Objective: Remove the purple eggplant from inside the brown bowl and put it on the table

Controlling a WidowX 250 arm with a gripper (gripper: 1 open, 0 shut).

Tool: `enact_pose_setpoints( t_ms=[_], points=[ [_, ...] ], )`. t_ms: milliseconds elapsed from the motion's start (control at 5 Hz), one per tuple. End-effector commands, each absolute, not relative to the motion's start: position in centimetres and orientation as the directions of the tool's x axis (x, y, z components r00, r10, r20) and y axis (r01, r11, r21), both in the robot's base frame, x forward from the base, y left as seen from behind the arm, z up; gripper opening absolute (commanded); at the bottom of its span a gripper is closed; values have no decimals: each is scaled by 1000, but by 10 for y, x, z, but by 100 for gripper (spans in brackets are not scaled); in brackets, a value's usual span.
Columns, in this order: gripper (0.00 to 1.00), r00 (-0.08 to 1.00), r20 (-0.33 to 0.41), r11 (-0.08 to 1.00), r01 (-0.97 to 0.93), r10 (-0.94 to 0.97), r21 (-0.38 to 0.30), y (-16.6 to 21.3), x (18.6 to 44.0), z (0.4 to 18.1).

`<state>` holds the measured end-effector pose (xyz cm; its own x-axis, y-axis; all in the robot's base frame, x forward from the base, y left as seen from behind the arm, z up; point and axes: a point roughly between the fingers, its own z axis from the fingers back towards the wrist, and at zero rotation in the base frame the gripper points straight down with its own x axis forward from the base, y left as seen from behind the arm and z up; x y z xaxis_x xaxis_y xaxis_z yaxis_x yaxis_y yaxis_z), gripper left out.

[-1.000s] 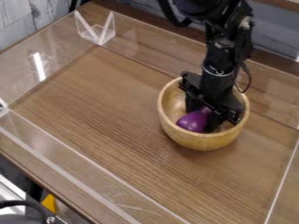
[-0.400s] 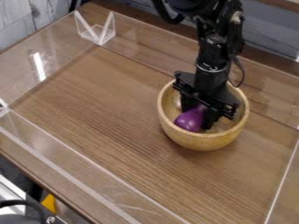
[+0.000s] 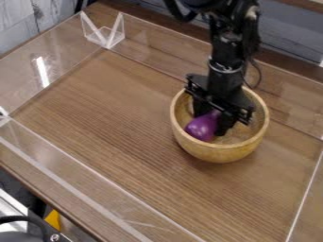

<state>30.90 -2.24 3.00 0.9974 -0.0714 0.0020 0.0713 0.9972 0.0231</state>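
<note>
The brown bowl [image 3: 240,144] sits on the table [image 3: 113,123] at the right. The purple eggplant [image 3: 201,127] hangs in the bowl's left half, its lower end still below the rim. My gripper [image 3: 209,112] comes down from above on a black arm and is shut on the eggplant's upper part. The eggplant's stem end is hidden by the fingers.
Clear acrylic walls [image 3: 44,66] edge the tabletop on all sides. A small clear triangular stand [image 3: 104,30] sits at the back left. Bare wood stretches to the left of the bowl.
The gripper has risen slightly and shifted left, lifting the eggplant with it from the bowl's bottom toward the rim.
</note>
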Motion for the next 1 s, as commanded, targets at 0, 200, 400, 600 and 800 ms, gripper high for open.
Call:
enact_pose_setpoints(
  t_ms=[0, 200, 400, 600, 800],
  points=[
    [0, 997, 75, 1000, -3, 3, 11, -13, 324, 55],
    [0, 995, 79, 999, 53, -53, 6, -18, 325, 55],
    [0, 990, 82, 994, 112, -112, 1, -23, 326, 53],
    [0, 988, 86, 992, 126, -125, -3, -22, 333, 61],
    [0, 986, 95, 990, 139, -138, -5, -21, 342, 69]
  ],
)
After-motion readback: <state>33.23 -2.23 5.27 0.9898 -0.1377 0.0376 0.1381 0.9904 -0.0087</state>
